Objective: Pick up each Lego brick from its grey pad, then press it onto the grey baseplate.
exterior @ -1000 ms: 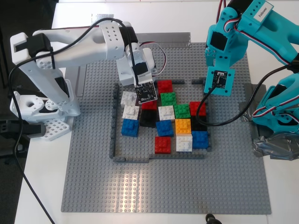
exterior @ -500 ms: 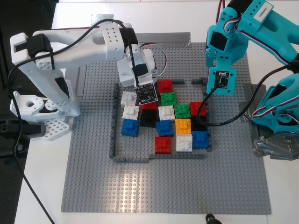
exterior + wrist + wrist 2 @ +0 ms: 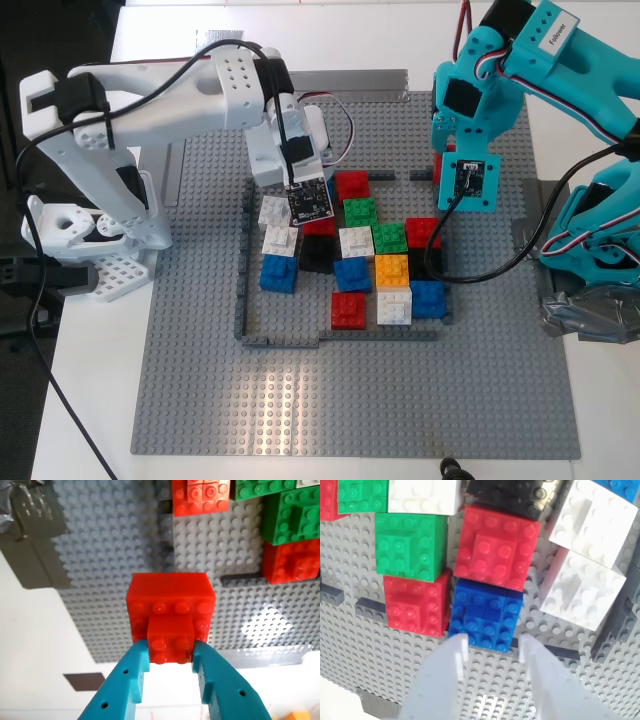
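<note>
My first gripper (image 3: pixel 171 652) clamps the red brick (image 3: pixel 171 611) above the grey baseplate (image 3: pixel 100 555), so pressing goes straight down. My second gripper (image 3: pixel 492 652) hangs with jaws parted, the blue brick (image 3: pixel 485 614) just ahead, already seated

White tabletop (image 3: pixel 80 400) (glossy), dark floor (image 3: pixel 20 200) at exterior view's left

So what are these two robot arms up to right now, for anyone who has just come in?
Two arms work over a large grey baseplate that carries a cluster of coloured bricks inside a low dark wall. My first gripper, on the teal arm, holds a red Lego brick above the plate. My second gripper, on the white arm, is open just in front of a blue Lego brick that sits among the other bricks, not gripping it.
</note>
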You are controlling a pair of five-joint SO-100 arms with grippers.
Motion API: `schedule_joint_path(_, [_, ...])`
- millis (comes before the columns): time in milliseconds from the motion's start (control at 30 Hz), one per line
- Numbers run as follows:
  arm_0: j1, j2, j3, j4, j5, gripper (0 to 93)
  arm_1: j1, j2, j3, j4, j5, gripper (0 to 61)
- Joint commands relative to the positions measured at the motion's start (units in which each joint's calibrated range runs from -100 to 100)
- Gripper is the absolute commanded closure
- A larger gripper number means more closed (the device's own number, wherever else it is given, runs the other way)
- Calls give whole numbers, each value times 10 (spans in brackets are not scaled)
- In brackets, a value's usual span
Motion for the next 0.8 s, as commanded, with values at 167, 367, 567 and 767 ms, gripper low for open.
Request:
schedule_joint_path(167, [-4, -11, 5, -23, 4, 927, -39, -71, -66, 51, 14, 495])
schedule_joint_path(367, [1, -12, 55, -64, 32, 927, -71, -93, -82, 89, 19, 541])
schedule_joint_path(567, [-2, -11, 59, -75, 43, 927, -87, -124, -54, 130, 36, 586])
schedule_joint_path(767, [-3, -11, 66, -93, 54, 927, -101, -164, -36, 168, 44, 590])
